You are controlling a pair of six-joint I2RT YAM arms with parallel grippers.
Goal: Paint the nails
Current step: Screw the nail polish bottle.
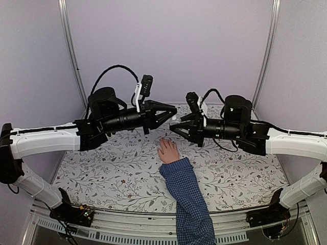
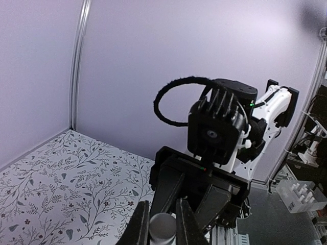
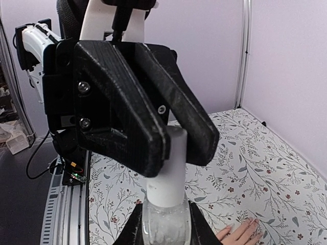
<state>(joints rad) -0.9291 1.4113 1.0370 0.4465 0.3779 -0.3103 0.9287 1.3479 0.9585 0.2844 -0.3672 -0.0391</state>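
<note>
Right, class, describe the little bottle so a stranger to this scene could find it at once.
Look above the flowered table, over the hand. There the left pincer and right pincer meet, and pinched between them is the bottle: the only clear thing there, topped by a white cap.

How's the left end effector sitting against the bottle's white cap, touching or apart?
Touching. In the right wrist view the left end effector clamps the white cap of the bottle from both sides, with no gap visible.
</note>
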